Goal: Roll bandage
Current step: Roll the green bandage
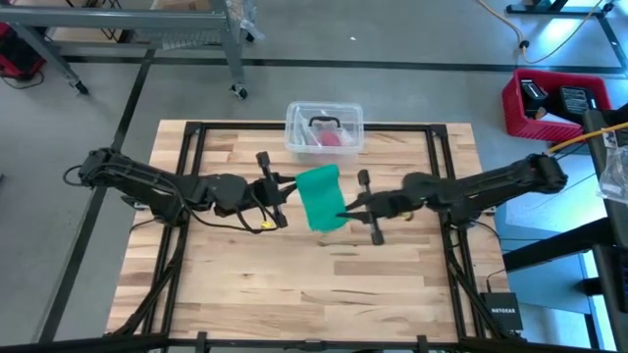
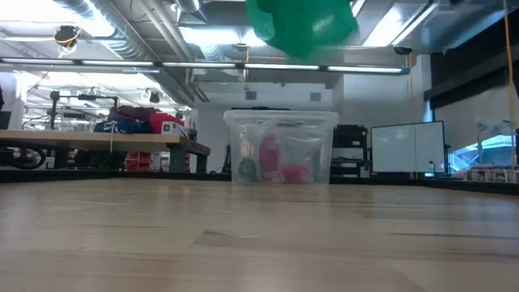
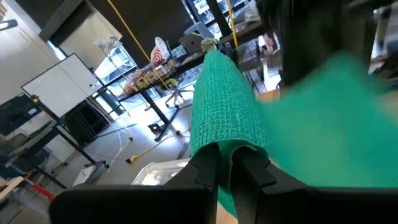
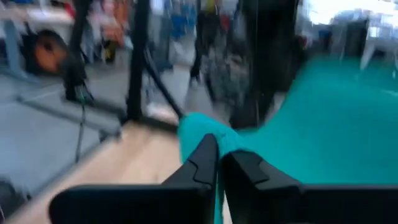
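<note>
- Holding the bandage (image 1: 320, 197) up above the desk (image 1: 314, 284), we are gripping it from both sides with our two arms.
- Our left pincer (image 3: 225, 167) is pinching one edge of the green fabric, its fingers nearly closed on it.
- Our right pincer (image 4: 217, 163) is clamping the opposite edge, with its fingers pressed together over the cloth.
- The bandage is hanging between the pincers, clear of the wood in the low view.
- Behind it, a clear tub (image 1: 324, 127) is sitting near the far edge of the desk, with pink-red things inside.
</note>
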`<act>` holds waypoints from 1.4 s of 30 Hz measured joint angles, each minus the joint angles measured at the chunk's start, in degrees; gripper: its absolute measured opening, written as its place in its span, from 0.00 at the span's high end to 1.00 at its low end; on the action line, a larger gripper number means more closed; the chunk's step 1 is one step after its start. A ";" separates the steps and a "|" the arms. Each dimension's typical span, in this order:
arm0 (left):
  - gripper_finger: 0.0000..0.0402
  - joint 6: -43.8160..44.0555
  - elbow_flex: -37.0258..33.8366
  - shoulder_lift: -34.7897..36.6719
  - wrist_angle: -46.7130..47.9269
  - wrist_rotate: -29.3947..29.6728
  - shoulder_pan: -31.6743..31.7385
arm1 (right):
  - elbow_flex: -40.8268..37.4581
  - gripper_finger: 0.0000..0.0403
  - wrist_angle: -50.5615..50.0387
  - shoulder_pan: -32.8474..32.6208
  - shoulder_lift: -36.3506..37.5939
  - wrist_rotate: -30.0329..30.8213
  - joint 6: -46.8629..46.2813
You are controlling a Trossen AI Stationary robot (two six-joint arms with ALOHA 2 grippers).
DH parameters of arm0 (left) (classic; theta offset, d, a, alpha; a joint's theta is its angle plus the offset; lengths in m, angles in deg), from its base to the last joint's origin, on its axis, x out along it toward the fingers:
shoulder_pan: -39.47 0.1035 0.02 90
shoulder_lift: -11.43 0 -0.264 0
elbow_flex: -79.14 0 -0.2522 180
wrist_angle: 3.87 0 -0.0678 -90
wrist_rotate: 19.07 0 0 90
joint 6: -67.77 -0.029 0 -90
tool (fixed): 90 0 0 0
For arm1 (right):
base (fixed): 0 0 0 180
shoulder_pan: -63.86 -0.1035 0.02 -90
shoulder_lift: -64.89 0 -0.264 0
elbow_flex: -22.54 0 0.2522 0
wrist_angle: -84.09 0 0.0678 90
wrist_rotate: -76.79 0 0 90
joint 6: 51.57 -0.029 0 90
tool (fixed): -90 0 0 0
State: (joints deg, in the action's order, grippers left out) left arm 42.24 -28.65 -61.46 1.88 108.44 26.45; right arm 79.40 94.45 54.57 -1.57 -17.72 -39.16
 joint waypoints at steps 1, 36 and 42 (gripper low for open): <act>0.96 0.05 0.00 0.00 0.77 -0.01 0.00 | 1.99 0.94 -1.29 -0.63 1.17 0.00 0.08; 0.96 25.18 -0.04 -13.16 3.30 -29.21 -8.95 | 41.08 0.98 -27.88 32.07 -8.02 11.52 6.88; 0.96 29.67 -0.04 -13.12 3.41 -30.93 -9.51 | 41.08 0.80 -43.71 32.71 -8.66 13.62 6.89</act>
State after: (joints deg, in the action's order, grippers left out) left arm 71.91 -28.69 -74.58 5.29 77.51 16.94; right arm 120.48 50.74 87.28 -10.23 -4.10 -32.28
